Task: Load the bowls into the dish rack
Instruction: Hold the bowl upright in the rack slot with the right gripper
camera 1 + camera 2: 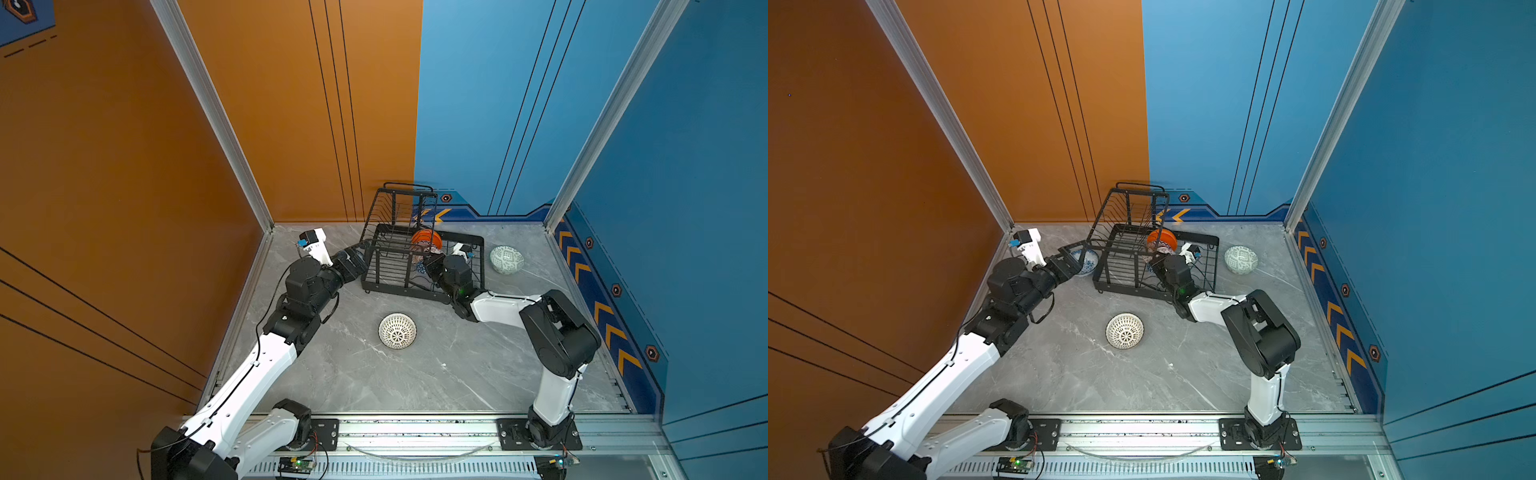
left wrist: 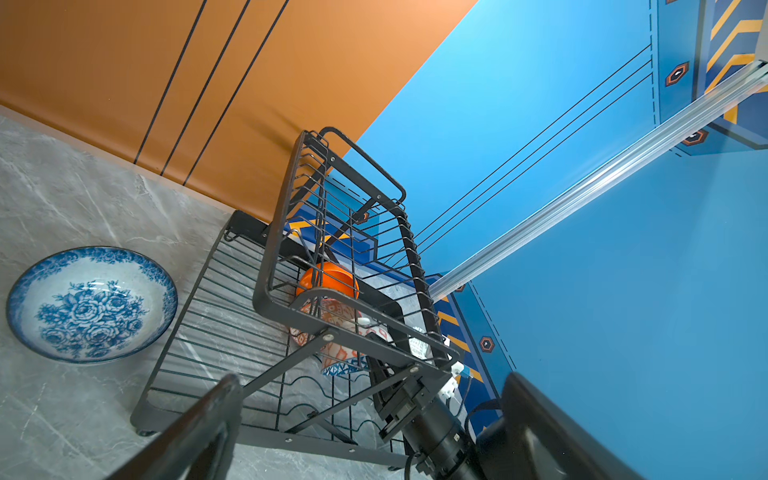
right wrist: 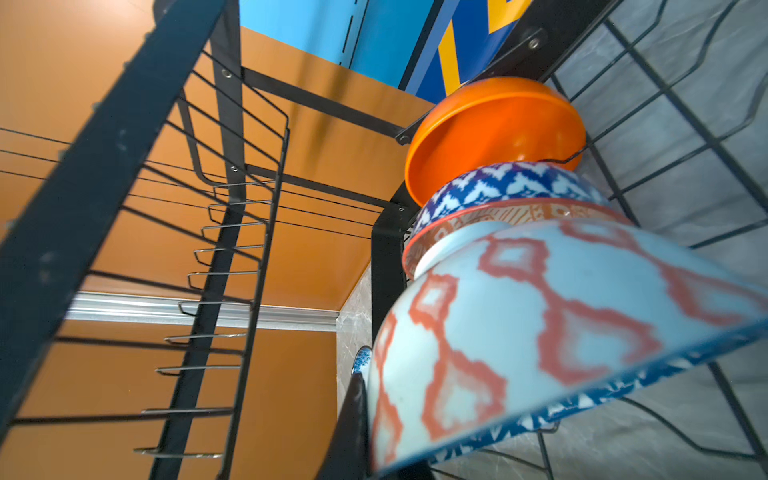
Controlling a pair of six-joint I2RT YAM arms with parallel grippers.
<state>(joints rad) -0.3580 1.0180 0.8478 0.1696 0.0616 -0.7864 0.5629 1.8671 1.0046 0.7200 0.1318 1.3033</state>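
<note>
Past the near dotted bowl (image 1: 397,330), the left fingers (image 2: 199,428) gape empty by the floral bowl (image 2: 91,303), while the right fingers (image 3: 349,436), clamped on the red-diamond bowl (image 3: 540,332) inside the dish rack (image 1: 397,292), should ease it upright against the blue-patterned bowl (image 3: 511,187) (gently, glaze chips) before releasing.

Bright, even light from overhead fills both top views. The grey tabletop (image 1: 365,374) carries only faint, soft-edged shadows close under the arms and the dish rack (image 1: 476,241). At six o'clock the front rail (image 1: 415,428) glints. Toward ten and two o'clock the aluminium posts (image 1: 208,104) splay outward with the wide lens, and thin rack wires look slightly smeared.

In the left wrist view a white streak of glare runs along a post (image 2: 582,195). The left gripper (image 2: 370,395) shows its fingers (image 2: 208,419) as dark blurs.

In the right wrist view the red-diamond bowl (image 3: 540,332), close to the lens, is out of focus, as is the nearest part of the rack. The plain orange bowl (image 3: 494,133) is sharper and has a soft sheen.
</note>
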